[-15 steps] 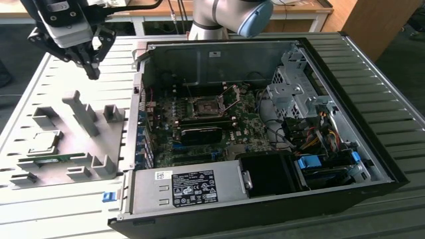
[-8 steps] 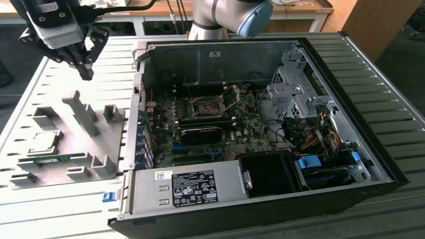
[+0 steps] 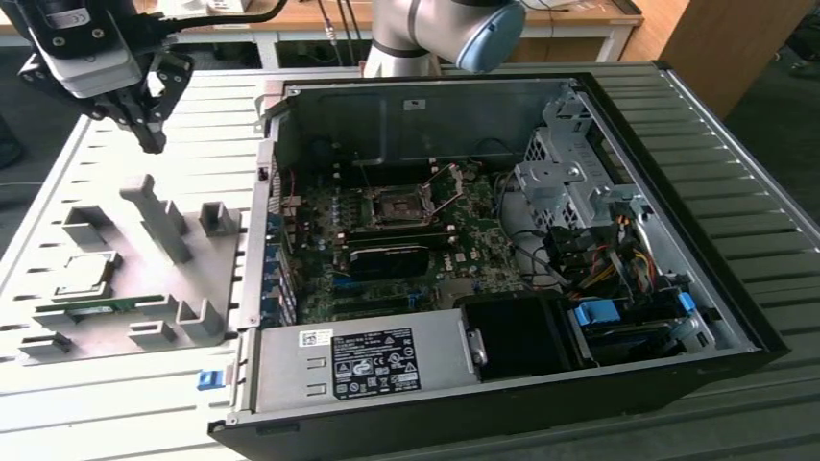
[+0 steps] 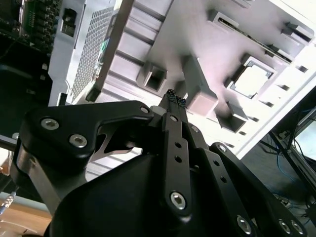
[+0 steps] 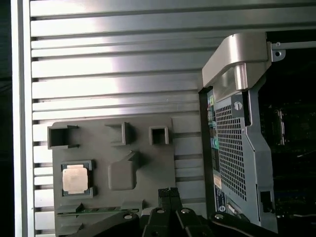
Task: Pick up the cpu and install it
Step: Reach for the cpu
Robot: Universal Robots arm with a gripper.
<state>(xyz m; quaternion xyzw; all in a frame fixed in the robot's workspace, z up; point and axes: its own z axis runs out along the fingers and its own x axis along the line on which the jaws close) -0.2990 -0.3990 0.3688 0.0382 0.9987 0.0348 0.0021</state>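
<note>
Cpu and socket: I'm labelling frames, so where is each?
Silver-grey square cpu [image 5: 75,177], first wrist view, centre of its metal top.
Dark square metal-framed socket [image 3: 397,205], exterior view, middle of the socket.

Light: bright and even in the exterior view.
Glare: broad white bands across the slatted table in the first wrist view; pale sheen on the cpu lid; holder tray washed out in the second wrist view.
Shadow: computer case interior dim, motherboard dark.
</note>
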